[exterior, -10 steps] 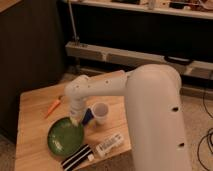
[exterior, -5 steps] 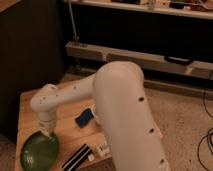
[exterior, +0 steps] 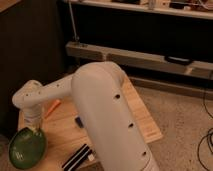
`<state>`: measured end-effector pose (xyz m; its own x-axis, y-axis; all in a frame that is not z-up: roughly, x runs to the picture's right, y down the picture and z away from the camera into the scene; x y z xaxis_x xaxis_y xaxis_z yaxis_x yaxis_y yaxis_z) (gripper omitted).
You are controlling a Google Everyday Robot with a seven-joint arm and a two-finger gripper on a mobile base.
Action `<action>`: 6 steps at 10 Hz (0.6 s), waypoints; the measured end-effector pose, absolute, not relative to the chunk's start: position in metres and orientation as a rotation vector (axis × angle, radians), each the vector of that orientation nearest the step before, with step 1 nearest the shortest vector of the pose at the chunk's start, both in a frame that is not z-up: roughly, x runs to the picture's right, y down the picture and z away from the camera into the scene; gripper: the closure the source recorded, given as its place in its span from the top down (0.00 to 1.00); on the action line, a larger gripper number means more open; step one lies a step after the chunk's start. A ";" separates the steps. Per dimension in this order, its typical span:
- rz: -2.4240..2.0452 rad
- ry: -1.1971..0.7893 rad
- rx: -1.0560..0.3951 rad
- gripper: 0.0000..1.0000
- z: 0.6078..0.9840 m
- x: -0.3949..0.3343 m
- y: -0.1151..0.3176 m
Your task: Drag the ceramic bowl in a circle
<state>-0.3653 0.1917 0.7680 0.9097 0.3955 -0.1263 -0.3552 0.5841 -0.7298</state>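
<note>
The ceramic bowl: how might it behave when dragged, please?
Glossy, the ceramic bowl likely slides easily. Wide and shallow, it should hardly tip. With the gripper at its rim by the table corner, a fall might break it.

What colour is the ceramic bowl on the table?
The ceramic bowl is glossy green, in the camera view; the end effector is at its upper rim.

A pale wooden table (exterior: 145, 120) is standing on speckled grey carpet (exterior: 182, 112). Behind it, a long metal ledge (exterior: 120, 54) is running along a dark wall (exterior: 125, 30), with a shelf (exterior: 130, 7) above. A dark panel (exterior: 30, 50) is rising at left. Cables (exterior: 205, 145) are trailing at right. The gripper (exterior: 34, 131) is hanging over the table's front left corner.
</note>
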 end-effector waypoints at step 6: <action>0.674 0.061 -0.813 0.07 0.844 -0.204 0.124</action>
